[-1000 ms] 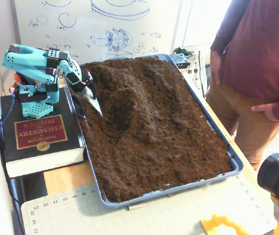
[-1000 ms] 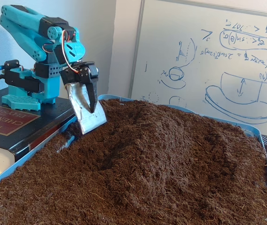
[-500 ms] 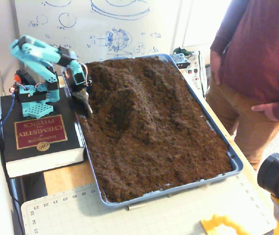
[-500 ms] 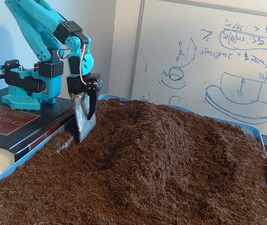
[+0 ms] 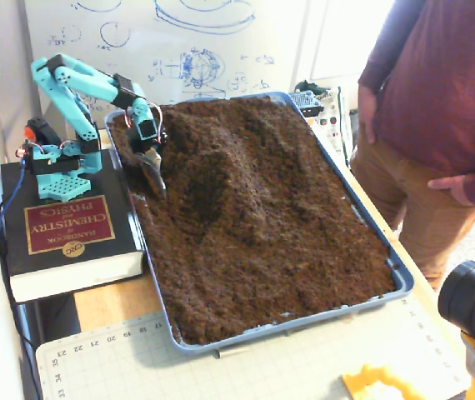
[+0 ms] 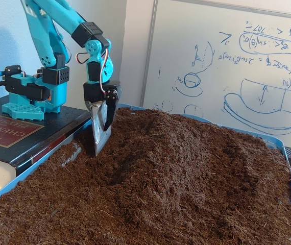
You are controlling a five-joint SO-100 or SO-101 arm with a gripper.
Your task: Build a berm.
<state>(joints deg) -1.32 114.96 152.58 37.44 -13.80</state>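
Note:
A blue tray (image 5: 387, 252) (image 6: 287, 153) is filled with dark brown loose soil. The berm (image 5: 246, 179) (image 6: 186, 145) shows as a raised ridge running along the middle of the tray's far half. A dug hollow (image 5: 200, 198) (image 6: 119, 171) lies on its arm side. My teal arm's gripper (image 5: 156, 177) (image 6: 102, 139) carries a flat metal blade and points straight down. The blade tip is stuck in the soil near the tray's left rim, beside the hollow. The black finger lies against the blade, so the gripper is shut on the blade.
The arm's base stands on a thick dark book (image 5: 62, 229) (image 6: 7, 132) left of the tray. A person (image 5: 437, 100) stands at the tray's right side. A whiteboard (image 6: 227, 66) is behind, a cutting mat (image 5: 221, 367) and a camera lens (image 5: 471, 300) in front.
The arm lifted its elbow and swung the gripper from a slant to straight down. The blade moved a little further into the tray and its tip went into the soil.

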